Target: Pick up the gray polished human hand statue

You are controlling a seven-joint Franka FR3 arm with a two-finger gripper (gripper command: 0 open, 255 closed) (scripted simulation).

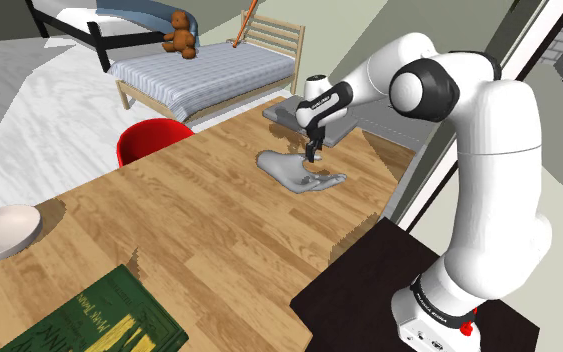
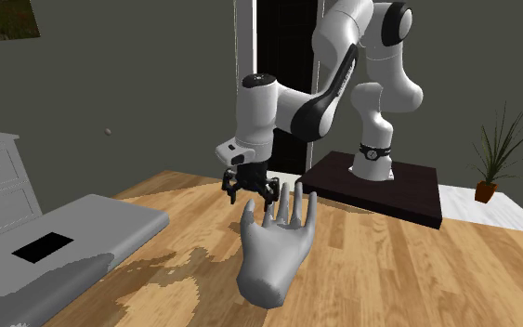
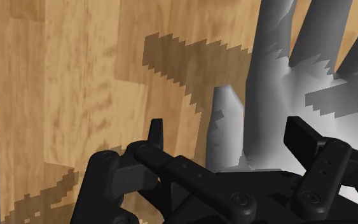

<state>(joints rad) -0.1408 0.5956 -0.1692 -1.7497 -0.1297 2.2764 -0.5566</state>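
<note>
The grey hand statue (image 1: 297, 172) lies palm up on the wooden table (image 1: 199, 230), fingers spread. In the second exterior view the statue (image 2: 273, 246) is in the foreground with my black gripper (image 2: 252, 191) just behind its thumb side. In the shoulder view the gripper (image 1: 312, 152) hangs low over the statue's middle. It is open. In the wrist view the gripper (image 3: 229, 132) straddles the statue's thumb (image 3: 225, 121), and the fingers (image 3: 156, 132) stand apart from it. The palm (image 3: 279, 95) lies under the other finger.
A flat grey slab (image 2: 64, 246) lies on the table beside the statue. A pale bowl (image 1: 1, 233) and a green book (image 1: 104, 318) sit at the table's near end. A red chair (image 1: 151, 139) stands by the table's edge, with a bed (image 1: 204, 72) beyond.
</note>
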